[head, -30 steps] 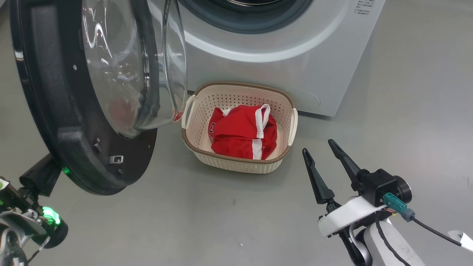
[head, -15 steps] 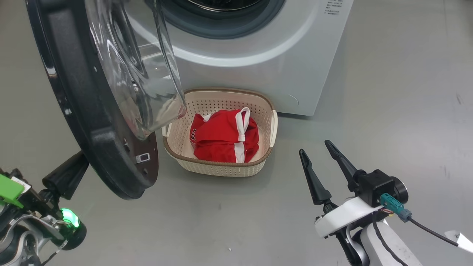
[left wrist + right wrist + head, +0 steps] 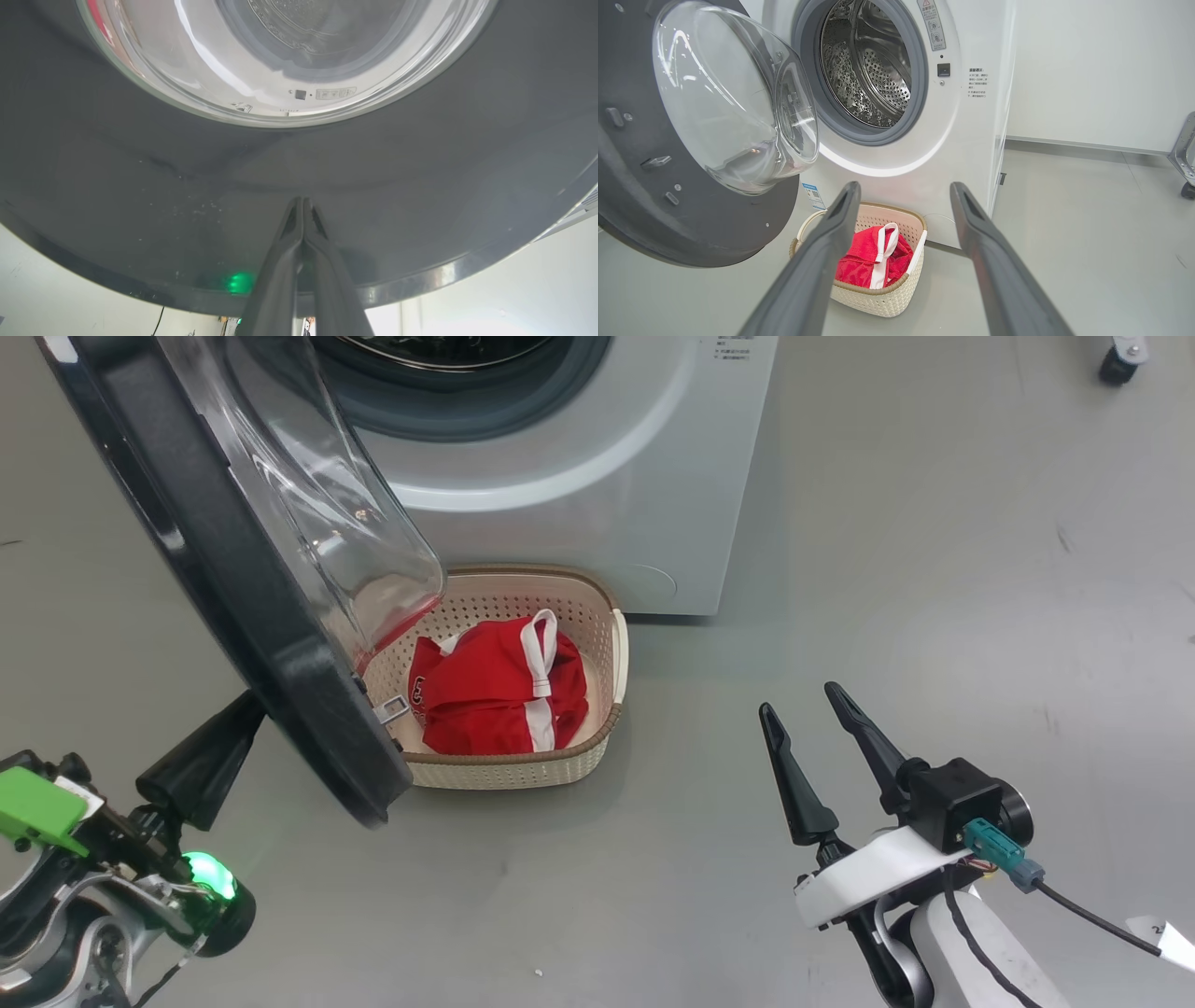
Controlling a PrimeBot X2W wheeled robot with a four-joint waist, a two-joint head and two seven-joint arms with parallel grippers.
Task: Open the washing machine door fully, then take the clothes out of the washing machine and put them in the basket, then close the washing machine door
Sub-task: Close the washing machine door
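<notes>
The washing machine door [image 3: 233, 579] stands partly swung from the white washing machine [image 3: 579, 504], its glass bowl hanging over the left side of the basket [image 3: 560, 770]. My left gripper [image 3: 252, 705] is shut, and its fingertips [image 3: 301, 200] press together against the outer black rim of the door [image 3: 140, 186]. The red and white clothes [image 3: 495, 695] lie bundled in the cream basket on the floor before the machine. My right gripper [image 3: 798, 700] hangs open and empty to the right of the basket. From the right wrist I see the door [image 3: 668, 224], clothes [image 3: 864, 261] and bare steel drum [image 3: 873, 70].
Grey floor stretches right of the machine and in front of the basket. A caster wheel [image 3: 1118, 359] of some frame stands far right, near the white wall. The door's lower rim hangs well above the floor, higher than the basket.
The camera has shifted, sliding the whole picture leftward. Beyond that, the door has swung toward the machine and now overlaps the basket's left side, with my left gripper following it. The right gripper keeps its place.
</notes>
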